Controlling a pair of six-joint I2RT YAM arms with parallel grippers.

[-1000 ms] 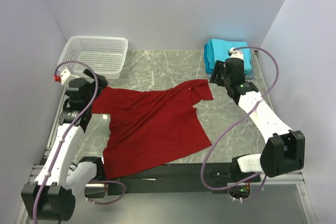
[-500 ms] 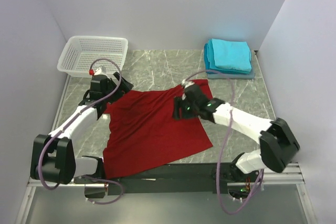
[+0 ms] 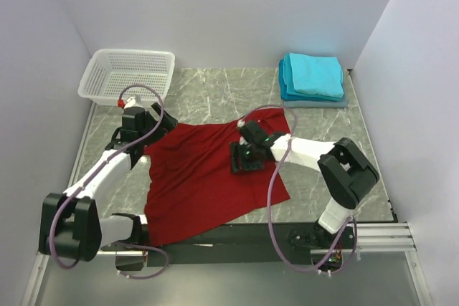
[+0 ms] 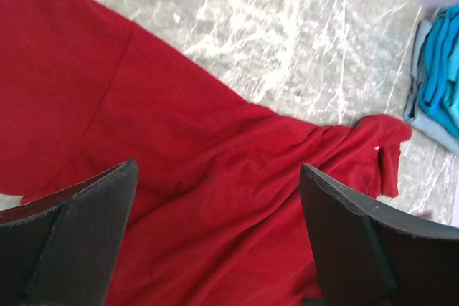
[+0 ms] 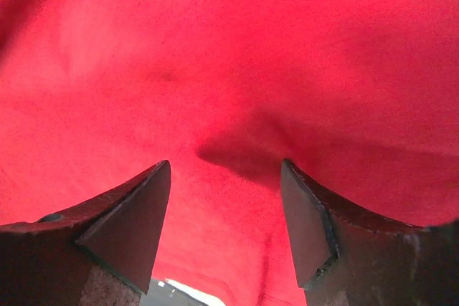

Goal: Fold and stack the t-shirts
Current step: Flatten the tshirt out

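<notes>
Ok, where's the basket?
In the top view, the basket sits at the table's far left corner, beyond the red shirt, across from the turquoise stack.

From the top camera I can't see the cloth under my right gripper, which sits mid-frame on the red t-shirt. The left gripper covers the shirt's upper-left corner. The lower-left hem is in view beside the left arm's base. In the left wrist view the turquoise t-shirts are cut off by the right edge. In the right wrist view red cloth fills the frame, with a bit of its edge in view. A pale sliver at the bottom, between the fingers, is too small to tell.
</notes>
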